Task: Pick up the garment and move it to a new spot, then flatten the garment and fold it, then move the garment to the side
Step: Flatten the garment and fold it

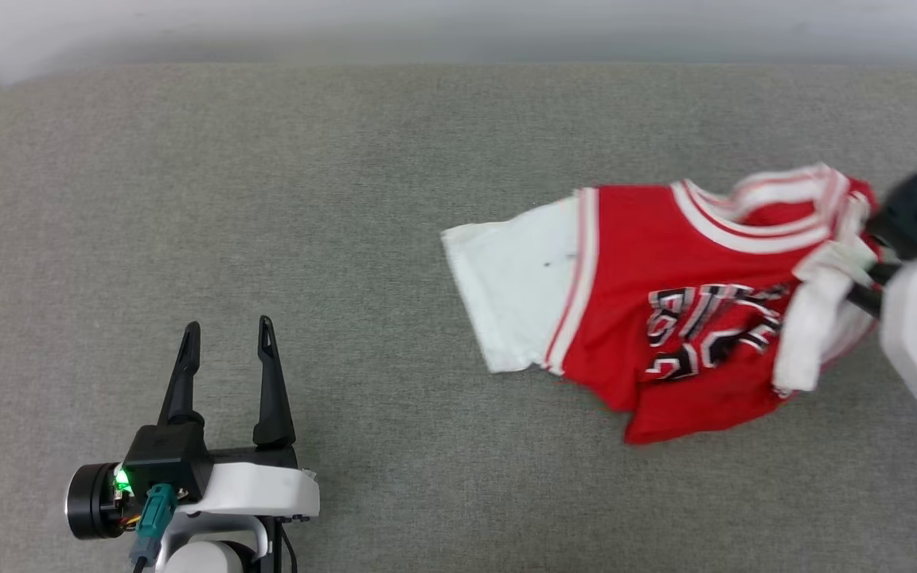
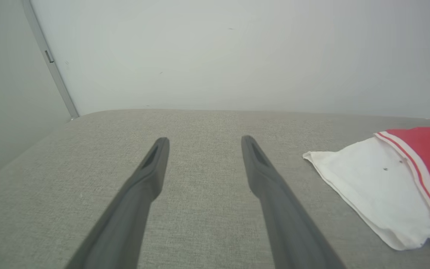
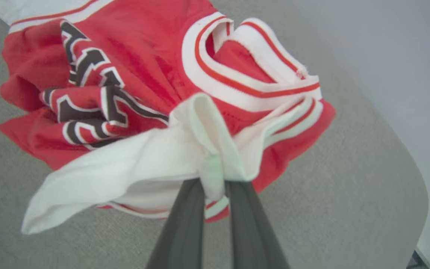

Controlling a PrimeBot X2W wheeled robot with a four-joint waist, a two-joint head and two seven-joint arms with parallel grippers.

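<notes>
One sleeve (image 3: 144, 164): pinched tight by my right gripper (image 3: 215, 188)
Garment (image 1: 665, 263): crumpled on grey cushion (image 1: 267, 199)
My left gripper (image 1: 228, 326): wide, empty

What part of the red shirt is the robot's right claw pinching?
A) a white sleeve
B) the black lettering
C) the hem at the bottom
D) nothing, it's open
A: in the right wrist view the right gripper is shut on a bunched white sleeve of the garment.

right hand (image 3: 215, 186) tips buried in garment (image 3: 144, 63), lettering (image 3: 88, 97) creased, partly unreadable
</notes>
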